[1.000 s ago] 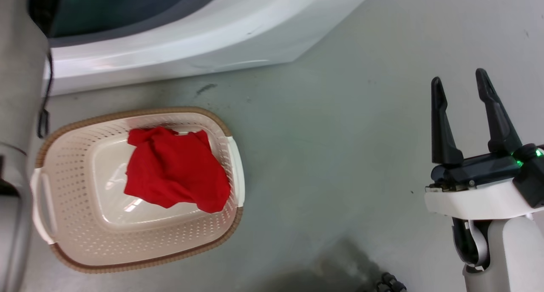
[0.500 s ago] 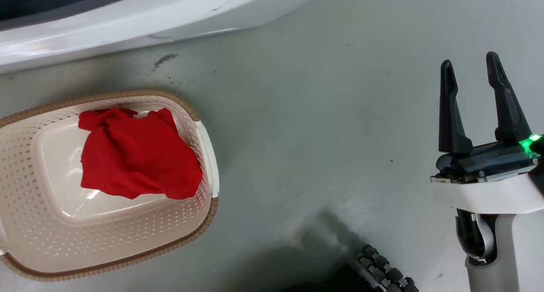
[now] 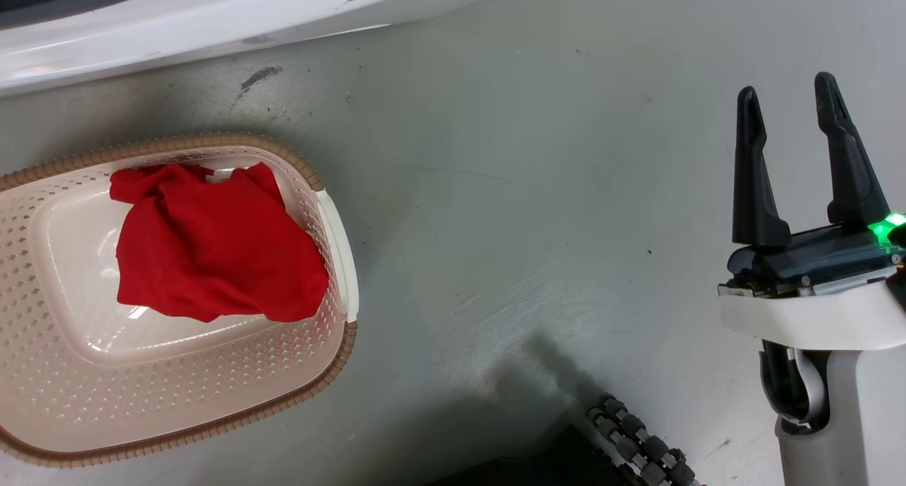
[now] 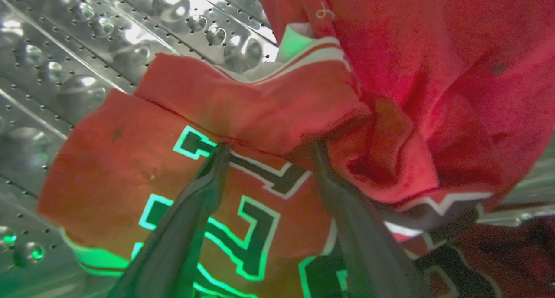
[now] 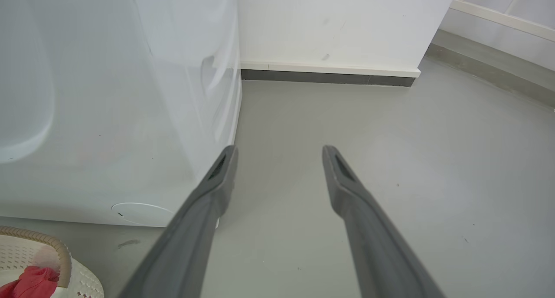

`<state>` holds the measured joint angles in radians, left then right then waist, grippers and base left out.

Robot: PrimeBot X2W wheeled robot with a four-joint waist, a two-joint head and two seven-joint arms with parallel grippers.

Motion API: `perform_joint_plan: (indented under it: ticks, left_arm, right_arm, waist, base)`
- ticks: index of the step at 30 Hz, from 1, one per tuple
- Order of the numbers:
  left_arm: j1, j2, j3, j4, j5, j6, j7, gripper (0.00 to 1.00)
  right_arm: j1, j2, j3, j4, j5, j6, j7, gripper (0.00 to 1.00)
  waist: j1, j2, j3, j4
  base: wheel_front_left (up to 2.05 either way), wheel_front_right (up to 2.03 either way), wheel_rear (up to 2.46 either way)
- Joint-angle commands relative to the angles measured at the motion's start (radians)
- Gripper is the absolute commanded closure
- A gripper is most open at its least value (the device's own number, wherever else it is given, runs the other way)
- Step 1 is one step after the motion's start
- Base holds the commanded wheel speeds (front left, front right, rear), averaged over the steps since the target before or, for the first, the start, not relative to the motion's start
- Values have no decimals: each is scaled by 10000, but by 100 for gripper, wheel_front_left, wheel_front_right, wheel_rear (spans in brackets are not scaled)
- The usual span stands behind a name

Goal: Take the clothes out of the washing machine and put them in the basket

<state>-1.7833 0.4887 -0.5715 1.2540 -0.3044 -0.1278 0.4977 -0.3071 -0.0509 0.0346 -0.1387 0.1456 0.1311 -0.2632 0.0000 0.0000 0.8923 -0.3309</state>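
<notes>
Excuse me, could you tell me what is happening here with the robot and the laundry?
The robot is emptying the washing machine. One plain red garment already lies in the basket on the floor. The left gripper is inside the steel drum, fingers spread apart with their tips against the red jersey, not yet closed on it. The right gripper hangs open and empty above the floor, off to the basket's right.
</notes>
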Motion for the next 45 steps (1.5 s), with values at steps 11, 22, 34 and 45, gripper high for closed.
perform_joint_plan:
  ticks: [11,22,34,45]
  left_arm:
    - [242,165,-309,-81,-328,-15,-531,100]
    - [1518,-295,-199,-154,-1051,-13,-2628,100]
    - [4231,-1286,-693,-555,-1712,-12,-5113,100]
    - [6380,-1637,-1153,-1123,-2020,-14,-6876,100]
  right_arm:
    - [-137,14,-72,21,-41,-7,-24,0]
    - [270,11,-33,275,-567,-7,-24,0]
    - [998,10,213,613,-1179,-7,-24,0]
    - [1837,10,314,911,-1608,-7,-24,0]
  waist:
    - [0,0,-107,-27]
    - [0,0,-1641,356]
    - [0,0,-3730,1193]
    - [0,0,-5382,1699]
  base:
    - [0,0,0]
    - [0,0,0]
    - [0,0,0]
    - [0,0,0]
